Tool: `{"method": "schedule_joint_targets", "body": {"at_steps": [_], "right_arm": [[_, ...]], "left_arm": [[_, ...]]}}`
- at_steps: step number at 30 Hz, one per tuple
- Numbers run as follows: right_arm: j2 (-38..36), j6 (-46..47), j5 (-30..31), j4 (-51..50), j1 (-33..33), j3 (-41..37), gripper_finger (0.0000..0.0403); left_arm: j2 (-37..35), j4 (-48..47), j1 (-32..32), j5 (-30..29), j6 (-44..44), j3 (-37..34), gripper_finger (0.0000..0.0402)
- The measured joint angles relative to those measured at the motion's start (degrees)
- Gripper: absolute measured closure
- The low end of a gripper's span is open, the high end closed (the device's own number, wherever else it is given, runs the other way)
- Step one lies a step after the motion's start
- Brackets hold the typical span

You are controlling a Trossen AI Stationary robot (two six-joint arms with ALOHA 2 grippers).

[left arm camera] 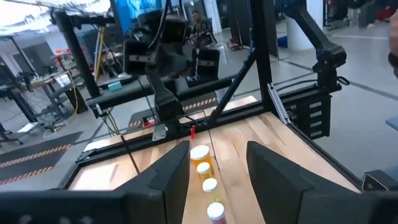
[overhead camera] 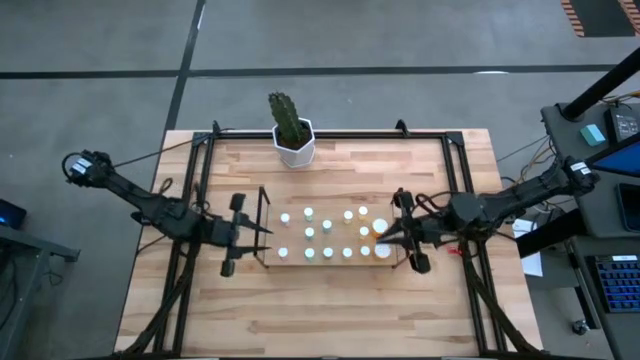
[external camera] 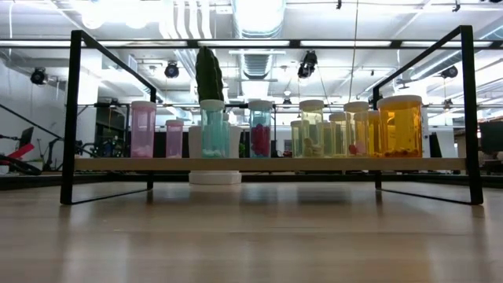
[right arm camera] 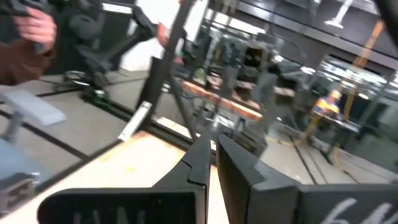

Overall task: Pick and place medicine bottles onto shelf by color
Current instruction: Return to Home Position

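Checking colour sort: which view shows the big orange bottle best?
Low view: the orange bottle stands side-on, unblocked, at the shelf's right end. High view shows only its cap; left wrist, a small far glimpse; right wrist, nothing.

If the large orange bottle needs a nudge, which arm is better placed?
Right, probably. The right gripper sits at the shelf end beside the large orange bottle; the left gripper is at the opposite end, with the other bottles in between.
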Motion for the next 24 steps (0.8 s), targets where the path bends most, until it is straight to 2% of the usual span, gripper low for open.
{"method": "schedule_joint_targets", "body": {"at_steps": [2,7,14,24], "right_arm": [[0.0,0.5,-0.2,0.0,-1.9,-0.1,0.0385],[-2.2,-0.7,-5.4,0.0,-4.7,-1.0,0.0385],[-6.0,-1.2,-5.5,0.4,-6.1,-4.3,0.0385],[-10.8,1.1,-5.5,10.9,-8.1,-13.6,0.0385]], "left_arm": [[-2.4,0.1,0.0,0.0,0.8,-1.3,0.0259],[-9.0,-0.4,0.0,-0.9,1.5,-4.6,0.0259],[-16.5,0.1,0.0,-2.5,1.7,-8.8,0.0259],[-21.4,1.9,0.0,-5.0,2.8,-16.2,0.0259]]}}
